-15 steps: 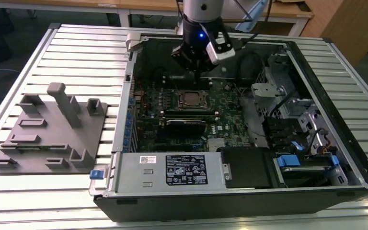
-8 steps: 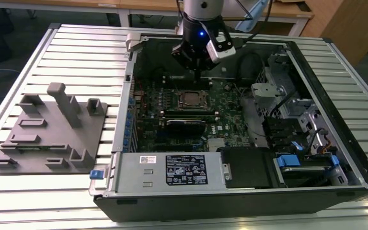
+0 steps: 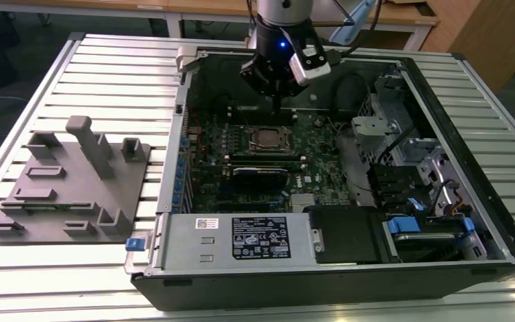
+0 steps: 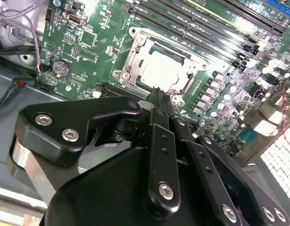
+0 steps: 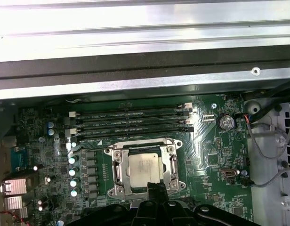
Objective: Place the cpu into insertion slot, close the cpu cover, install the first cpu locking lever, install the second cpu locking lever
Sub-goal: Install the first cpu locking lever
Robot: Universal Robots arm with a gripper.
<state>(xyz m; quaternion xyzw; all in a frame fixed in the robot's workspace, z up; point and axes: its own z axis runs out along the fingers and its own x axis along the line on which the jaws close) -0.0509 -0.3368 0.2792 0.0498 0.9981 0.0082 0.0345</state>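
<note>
At the exterior view's left, a grey fixture block (image 3: 70,181) sits on the slatted table (image 3: 25,282), well apart from my work and no hindrance. Next comes the open computer case (image 3: 182,87), with the white-labelled power supply (image 3: 239,238) along its lower edge and the green motherboard (image 3: 316,168) on its floor. I hang over the upper middle of that frame, my gripper (image 3: 278,100) pointing down just beside the insertion slot (image 3: 251,139). My jaws are pressed together and pinch nothing (in the second wrist view the gripper (image 4: 157,94) narrows to one thin tip).

The cpu (image 5: 144,168) lies flat and square in the slot, so I judge the first step done. The cpu cover (image 5: 120,169) seems to lie down around it, its window framing the chip's silver top, so the second step looks done as well. The locking levers I can't settle. Thin rods run along the socket's sides in both wrist views, but whether they are hooked under their catches is too fine to tell. I judge them to be what is left.

Black memory slots (image 5: 131,120) and small capacitors (image 5: 72,169) stand near the socket and would crowd any low approach. Further to the exterior view's right are loose cables (image 3: 365,87) and a drive cage (image 3: 391,127), both apart from the socket.
</note>
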